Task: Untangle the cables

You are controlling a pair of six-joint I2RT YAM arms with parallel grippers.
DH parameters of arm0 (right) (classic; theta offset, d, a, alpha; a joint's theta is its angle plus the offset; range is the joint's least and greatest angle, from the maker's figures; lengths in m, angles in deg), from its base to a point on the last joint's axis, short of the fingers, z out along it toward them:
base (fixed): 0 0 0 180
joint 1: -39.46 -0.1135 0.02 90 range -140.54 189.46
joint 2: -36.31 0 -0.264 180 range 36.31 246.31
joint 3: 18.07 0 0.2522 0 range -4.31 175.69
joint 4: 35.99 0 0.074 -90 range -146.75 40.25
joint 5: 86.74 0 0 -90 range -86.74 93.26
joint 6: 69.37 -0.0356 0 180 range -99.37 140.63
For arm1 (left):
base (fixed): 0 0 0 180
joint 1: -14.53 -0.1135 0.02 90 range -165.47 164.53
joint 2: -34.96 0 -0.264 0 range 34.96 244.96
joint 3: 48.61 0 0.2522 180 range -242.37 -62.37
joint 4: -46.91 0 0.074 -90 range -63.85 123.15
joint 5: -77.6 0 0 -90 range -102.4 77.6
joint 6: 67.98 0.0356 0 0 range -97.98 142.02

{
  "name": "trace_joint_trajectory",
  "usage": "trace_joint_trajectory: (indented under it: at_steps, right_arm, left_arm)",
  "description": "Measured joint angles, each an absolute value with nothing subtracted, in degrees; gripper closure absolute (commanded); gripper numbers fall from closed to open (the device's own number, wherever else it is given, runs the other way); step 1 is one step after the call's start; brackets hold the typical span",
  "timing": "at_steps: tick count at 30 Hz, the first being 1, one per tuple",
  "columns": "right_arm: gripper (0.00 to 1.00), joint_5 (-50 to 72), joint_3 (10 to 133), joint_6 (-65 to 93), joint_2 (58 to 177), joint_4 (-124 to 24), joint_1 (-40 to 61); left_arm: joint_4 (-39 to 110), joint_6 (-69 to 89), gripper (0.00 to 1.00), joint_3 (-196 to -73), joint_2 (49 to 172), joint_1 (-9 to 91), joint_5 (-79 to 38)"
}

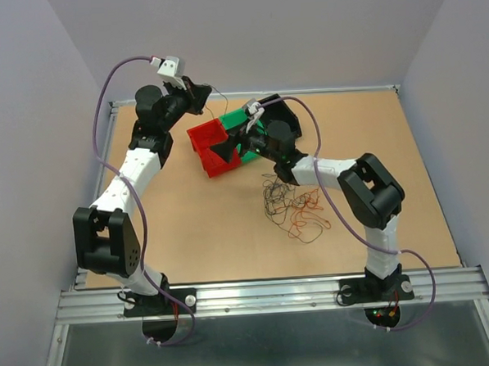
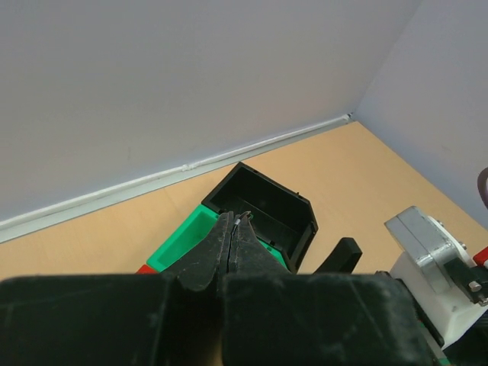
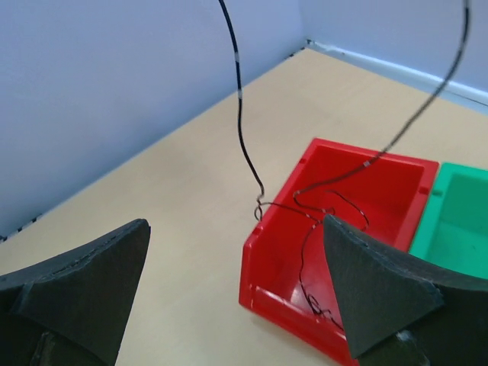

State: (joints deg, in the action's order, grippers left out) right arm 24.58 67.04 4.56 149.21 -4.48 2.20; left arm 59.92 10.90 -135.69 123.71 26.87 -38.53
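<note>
Two pincers are engaged on one strand. The left pincer [image 2: 238, 223] is clenched, its tips pressed together on the end of a hair-thin black cable [image 3: 241, 114]. Only a small grey stub shows past the tips in its own wrist view. The right pincer [image 3: 235, 227] stands fully released, grasping nothing.

The black cable hangs below the left pincer and runs down in front of the right pincer, between its spread fingers [image 3: 84, 282]. Its curly lower end lies over the red bin [image 3: 274, 286] just ahead of that pincer. Whether the curls touch the bin cannot be told. A green bin [image 3: 457, 206] sits to the right of the red one. The rest of the cables [image 1: 295, 205] lie in a loose heap on the surface [image 1: 189, 227], behind the right pincer and close to its forearm.

Risks, as judged:
1. Slip. The hold is on the very end of a thin strand, so any tug from below could pull it free.
2. Snag. The curls may hook the red bin's rim, and a lift would then drag or tip the bin.
3. Miss. The right pincer could close beside so fine a strand and catch nothing.
4. Disturbance. A sweep of the right forearm could rake the heap and tangle it further.
</note>
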Motion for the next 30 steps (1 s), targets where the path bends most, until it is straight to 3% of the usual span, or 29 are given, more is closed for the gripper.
trace_joint_trajectory:
  at_steps: [10, 13, 14, 16, 19, 22, 23, 30]
  right_arm:
    - [0.05, 20.34, 75.04, 3.88, 158.70, -2.84, 1.44]
    - [0.20, 18.26, 76.55, 3.49, 160.62, -2.99, 1.48]
    - [0.33, 17.78, 77.23, 3.29, 161.35, -3.03, 1.50]
    - [0.38, 17.36, 79.00, 2.81, 162.68, -2.92, 1.50]
    - [0.55, 17.43, 80.81, 2.24, 164.10, -2.68, 1.50]
    - [0.91, 18.06, 80.94, 1.80, 164.30, -2.55, 1.50]
    - [0.98, 18.24, 80.94, 2.09, 164.30, -2.38, 1.50]
    - [1.00, 17.98, 80.22, 0.95, 164.27, -0.67, 1.48]
  left_arm:
    - [59.94, 10.75, 1.00, -135.69, 123.71, 26.89, -38.55]
    - [59.87, 10.75, 1.00, -135.69, 123.62, 26.92, -38.68]
    - [59.85, 10.70, 1.00, -135.66, 123.58, 26.92, -38.88]
    - [59.74, 10.55, 1.00, -135.56, 123.27, 26.92, -39.12]
    - [59.37, 10.51, 1.00, -135.49, 122.84, 26.92, -39.42]
    - [59.17, 10.57, 1.00, -135.49, 122.73, 26.92, -39.56]
    - [59.04, 10.57, 1.00, -135.49, 122.73, 26.92, -39.56]
    - [58.72, 12.15, 1.00, -135.49, 123.05, 26.24, -38.38]
